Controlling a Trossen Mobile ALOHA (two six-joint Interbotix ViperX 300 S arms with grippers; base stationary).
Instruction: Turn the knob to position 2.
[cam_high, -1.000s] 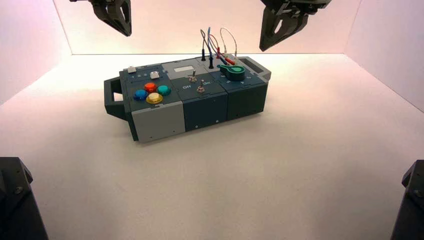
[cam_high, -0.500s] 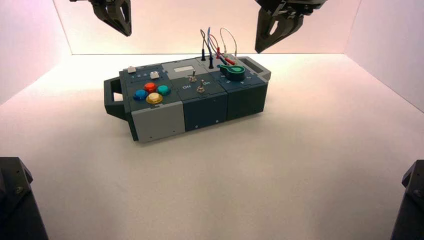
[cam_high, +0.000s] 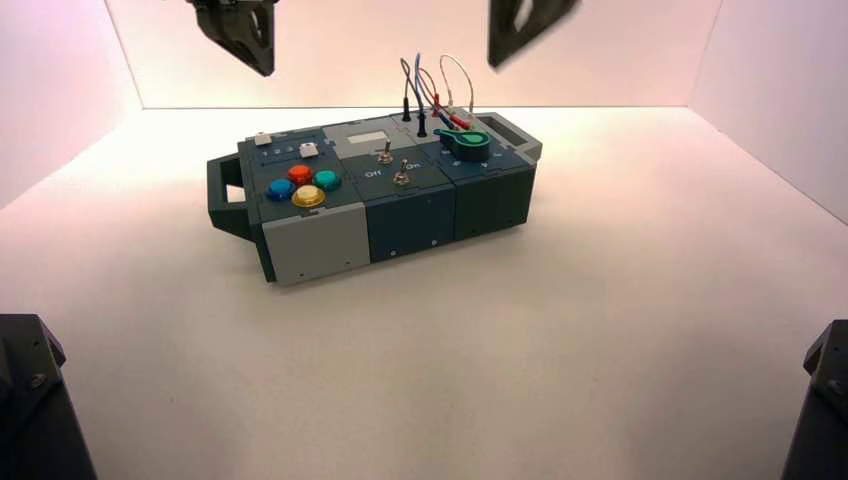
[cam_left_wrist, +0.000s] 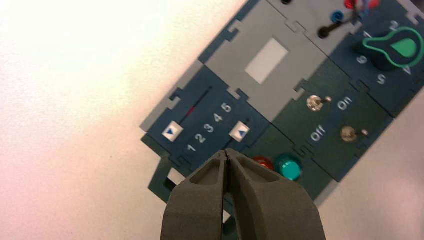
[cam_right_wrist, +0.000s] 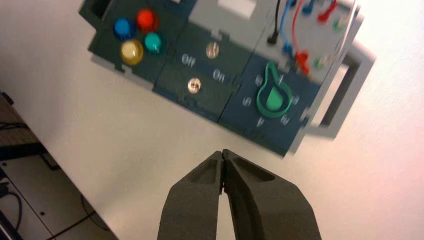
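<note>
Hovering — right claw (cam_right_wrist: 223, 152), apart from green knob (cam_right_wrist: 274, 99)

Knob (cam_right_wrist: 274, 100) was teal-green, with lighter green inside its outline, on your dark navy panel (cam_right_wrist: 237, 117) marked with white digits. Round push buttons: red (cam_right_wrist: 147, 20), blue (cam_right_wrist: 124, 29), yellow (cam_right_wrist: 131, 52), teal (cam_right_wrist: 153, 43). Toggle switches (cam_left_wrist: 315, 103) were metallic; "Off" and "On" lettering (cam_left_wrist: 318, 133) was white. Slider caps (cam_left_wrist: 173, 131) were white, each with a blue triangle; one slot (cam_left_wrist: 194, 106) had a red stretch. You had black, blue, red and white wires (cam_right_wrist: 294, 25), a light grey panel (cam_left_wrist: 290, 50) with a white rectangle (cam_left_wrist: 266, 60), and black grippers (cam_left_wrist: 226, 155) (cam_right_wrist: 223, 155).
</note>
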